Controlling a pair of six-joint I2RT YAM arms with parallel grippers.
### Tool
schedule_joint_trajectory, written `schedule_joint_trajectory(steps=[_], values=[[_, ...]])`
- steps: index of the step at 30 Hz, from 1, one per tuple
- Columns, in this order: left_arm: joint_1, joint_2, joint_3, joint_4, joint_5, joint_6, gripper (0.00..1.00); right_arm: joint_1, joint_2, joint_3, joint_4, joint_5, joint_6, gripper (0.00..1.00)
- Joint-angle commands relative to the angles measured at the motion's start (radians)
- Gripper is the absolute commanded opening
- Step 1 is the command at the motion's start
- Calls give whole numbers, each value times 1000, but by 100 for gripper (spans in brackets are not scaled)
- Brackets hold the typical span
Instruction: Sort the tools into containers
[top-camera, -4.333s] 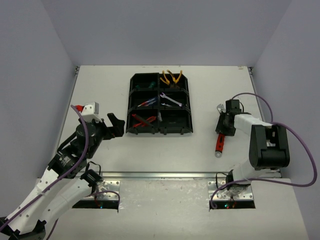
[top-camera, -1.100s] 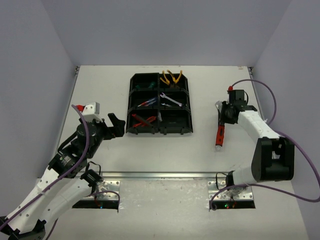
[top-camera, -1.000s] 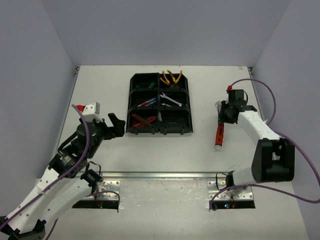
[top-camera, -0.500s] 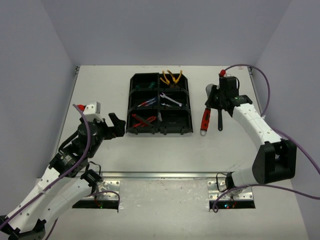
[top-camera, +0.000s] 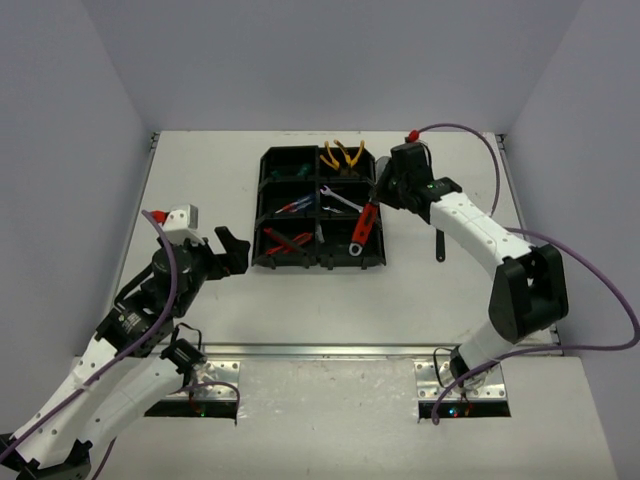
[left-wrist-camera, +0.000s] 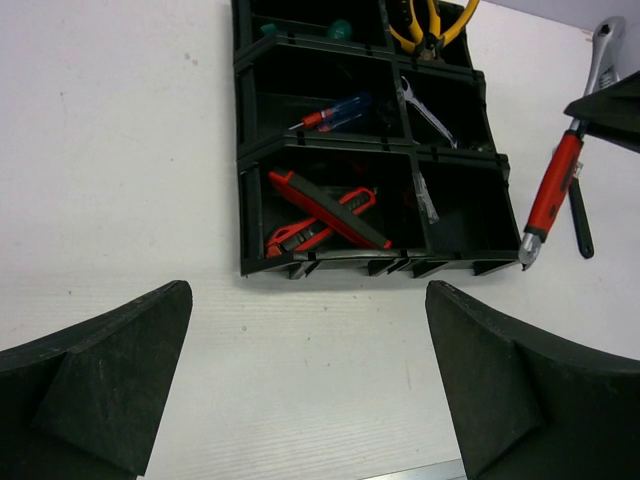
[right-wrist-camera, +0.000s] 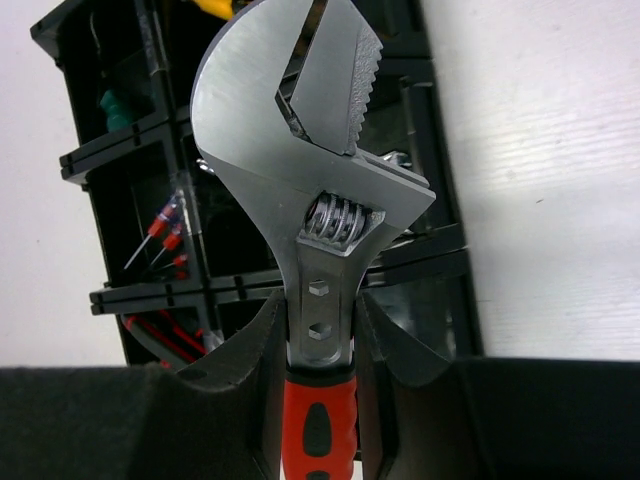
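Right jaws are gripping the red-handled adjustable wrench (right-wrist-camera: 318, 180) just below its head, with the handle hanging over the right column of the black tray (top-camera: 268, 160). Recommended: centre the handle end over the near-right compartment, clear of the dividers, and lower it nearly flat before releasing, since the long tool risks catching the rim. Left jaws are standing wide open and empty near the tray's near-left corner. Half a second earlier the wrench was hanging over bare table right of the tray; a dark tool (top-camera: 440, 243) is remaining there
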Motion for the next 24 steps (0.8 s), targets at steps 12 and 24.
schedule_joint_trajectory(steps=[12, 24], values=[[-10, -28, -3, 40, -3, 9, 100, 135, -3, 123, 137, 289, 102, 0], [-10, -27, -3, 39, -6, 7, 100, 179, -7, 92, 247, 304, -15, 0]])
